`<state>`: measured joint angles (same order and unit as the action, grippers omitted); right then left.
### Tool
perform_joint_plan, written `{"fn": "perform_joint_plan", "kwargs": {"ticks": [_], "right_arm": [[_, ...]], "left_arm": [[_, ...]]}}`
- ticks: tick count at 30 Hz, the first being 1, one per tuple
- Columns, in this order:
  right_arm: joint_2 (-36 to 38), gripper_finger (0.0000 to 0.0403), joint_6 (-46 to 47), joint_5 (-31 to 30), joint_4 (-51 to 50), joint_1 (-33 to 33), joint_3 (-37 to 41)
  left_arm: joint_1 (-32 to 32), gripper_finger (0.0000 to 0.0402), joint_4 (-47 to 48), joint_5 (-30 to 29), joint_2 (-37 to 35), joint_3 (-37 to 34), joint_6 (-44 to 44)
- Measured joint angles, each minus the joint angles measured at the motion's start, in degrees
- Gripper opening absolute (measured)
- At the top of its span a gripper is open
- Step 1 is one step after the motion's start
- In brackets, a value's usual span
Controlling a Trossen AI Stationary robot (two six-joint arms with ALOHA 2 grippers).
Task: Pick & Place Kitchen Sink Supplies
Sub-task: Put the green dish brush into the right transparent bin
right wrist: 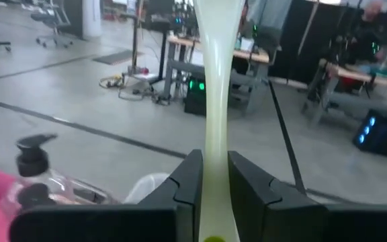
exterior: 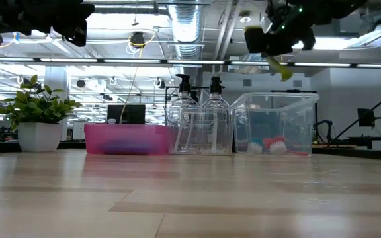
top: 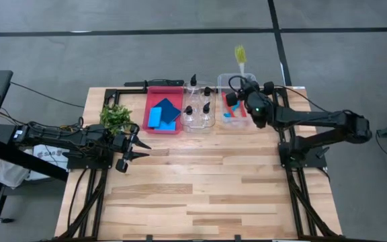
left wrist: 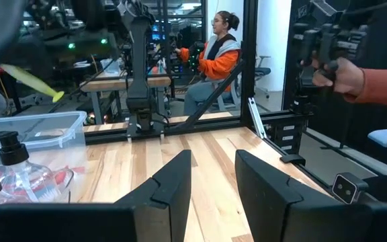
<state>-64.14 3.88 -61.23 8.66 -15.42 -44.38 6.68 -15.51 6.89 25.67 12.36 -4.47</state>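
Yellow-green brush [right wrist: 215, 101] pinched in right gripper [right wrist: 211, 181] jaws above clear bin [top: 242, 123]; left gripper [top: 134, 149] jaws spread.

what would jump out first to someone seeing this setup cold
Probably the right gripper, raised above the clear bin at the table's far right, clamped on a yellow-green brush whose head juts past the far edge. Next, the red bin holding three blue sponges, and the left gripper idling open near the plant.

left claw [top: 137, 149]: parted, raised at left edge | right claw [top: 242, 86]: clamped, raised far side
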Motion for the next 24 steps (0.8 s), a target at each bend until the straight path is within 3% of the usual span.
{"fn": "perform_joint_plan", "kwargs": {"ticks": [8,24], "right_arm": [[0.0,0.0047,7.9,3.2,-12.4,-3.6,0.3],[-0.1,0.0048,10.8,6.0,-13.7,-4.3,5.5]], "left_arm": [[0.0,0.0118,-0.4,0.0,0.0,0.0,0.0],[0.0,0.0118,-0.8,0.0,0.0,0.0,-0.9]]}}
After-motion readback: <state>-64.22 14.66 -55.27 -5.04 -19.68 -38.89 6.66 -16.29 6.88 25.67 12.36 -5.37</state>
